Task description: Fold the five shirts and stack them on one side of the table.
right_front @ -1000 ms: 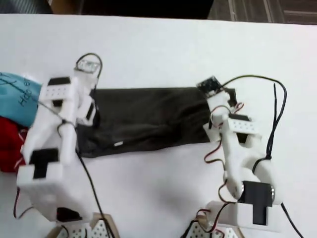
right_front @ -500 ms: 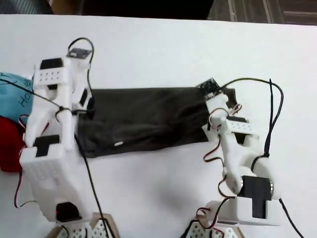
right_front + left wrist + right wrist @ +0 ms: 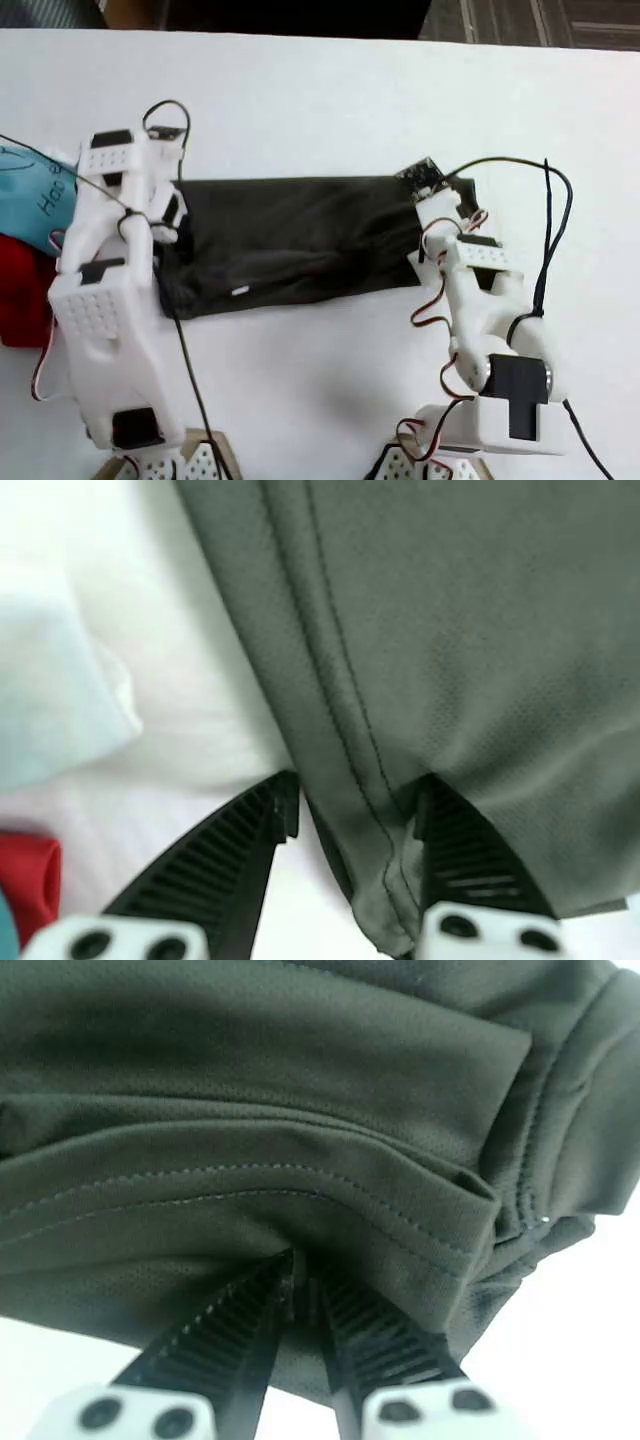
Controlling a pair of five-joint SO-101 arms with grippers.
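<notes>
Where the left gripper meets the cloth, its two fingers stand well apart, one on each side of the stitched hem of the dark shirt. The hem runs down between them and touches the inner face of one finger. They are released, not clamped on the fabric.

The right gripper has its fingers drawn almost together, with only a slit left between the tips. They are clenched on a fold of the dark shirt just beneath a stitched edge.

In the high view, the dark shirt lies as a long folded band across the middle of the table, an arm at each end. The left gripper is at the end nearer the table's left edge, the right gripper at the opposite end. A teal shirt and a red shirt lie against the left edge, the red one nearer the arm bases, both just beside the left arm.

Compared with one second ago, the left arm has stretched out towards the far edge and then drawn partly back, and its wrist now sits over the shirt's left end. The right arm has shifted only slightly. The dark shirt keeps its place, and the teal and red shirts are unmoved.
</notes>
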